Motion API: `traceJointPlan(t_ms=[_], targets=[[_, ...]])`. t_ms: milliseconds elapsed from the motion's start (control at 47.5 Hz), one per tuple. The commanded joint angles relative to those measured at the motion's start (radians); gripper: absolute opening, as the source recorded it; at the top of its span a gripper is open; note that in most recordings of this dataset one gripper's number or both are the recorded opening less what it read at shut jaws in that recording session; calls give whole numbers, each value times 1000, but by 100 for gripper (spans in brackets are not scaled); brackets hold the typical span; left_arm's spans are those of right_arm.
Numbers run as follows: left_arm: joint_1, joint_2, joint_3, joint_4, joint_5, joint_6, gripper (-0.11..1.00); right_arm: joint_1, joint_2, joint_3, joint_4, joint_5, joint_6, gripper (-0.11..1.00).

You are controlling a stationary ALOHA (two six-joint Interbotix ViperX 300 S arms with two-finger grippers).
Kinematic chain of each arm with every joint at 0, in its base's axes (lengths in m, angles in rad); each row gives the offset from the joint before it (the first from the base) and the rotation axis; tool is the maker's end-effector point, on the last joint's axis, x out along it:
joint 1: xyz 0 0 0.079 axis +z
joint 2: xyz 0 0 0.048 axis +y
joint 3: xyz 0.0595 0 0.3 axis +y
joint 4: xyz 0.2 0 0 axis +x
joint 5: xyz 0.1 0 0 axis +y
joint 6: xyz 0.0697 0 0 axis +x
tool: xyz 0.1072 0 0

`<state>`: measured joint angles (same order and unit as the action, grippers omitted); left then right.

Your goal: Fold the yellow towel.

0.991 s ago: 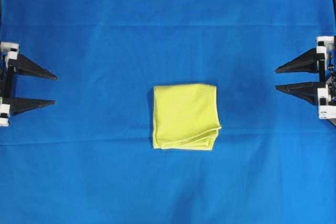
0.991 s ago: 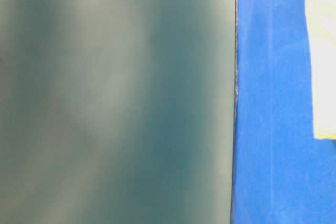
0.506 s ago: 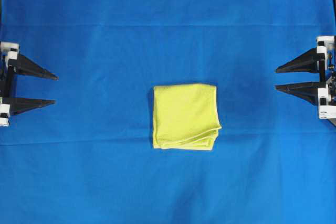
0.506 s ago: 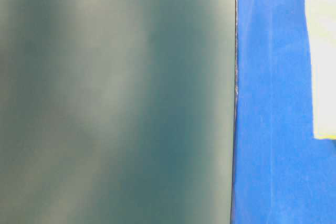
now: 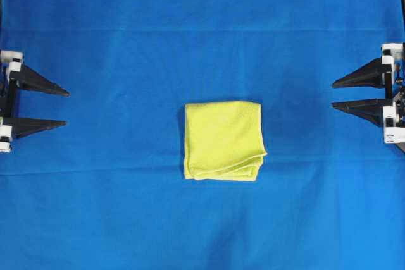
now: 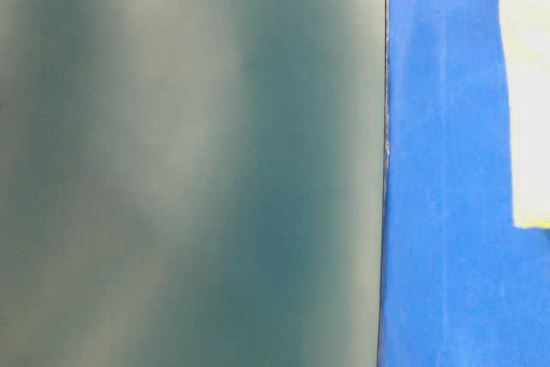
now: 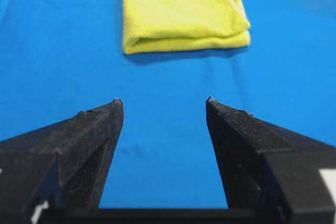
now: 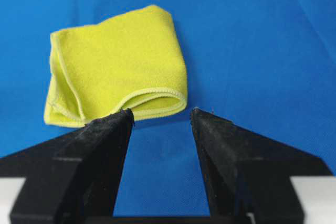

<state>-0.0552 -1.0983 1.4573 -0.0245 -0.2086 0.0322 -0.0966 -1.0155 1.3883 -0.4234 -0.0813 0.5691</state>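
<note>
Where blue cloth (image 5: 95, 207) spreads, one folded yellow towel (image 5: 223, 140), two empty grippers.

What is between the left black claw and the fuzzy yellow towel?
Only bare blue cloth lies between the left gripper and the folded yellow-green microfibre towel, as the overhead view shows.

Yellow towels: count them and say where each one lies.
1. The yellow towel lies folded on the blue cloth, midway between the left gripper and the right gripper, touching neither. Nothing suggests another is hidden.
</note>
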Motion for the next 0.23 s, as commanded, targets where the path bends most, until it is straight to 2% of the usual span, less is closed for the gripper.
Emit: traceJointPlan(t_ms=[0, 211], targets=[[5, 6, -14, 0, -11, 0, 62, -3, 6, -18, 0, -5, -5, 54], [5, 6, -14, 0, -11, 0, 62, -3, 9, -18, 0, -5, -5, 54]])
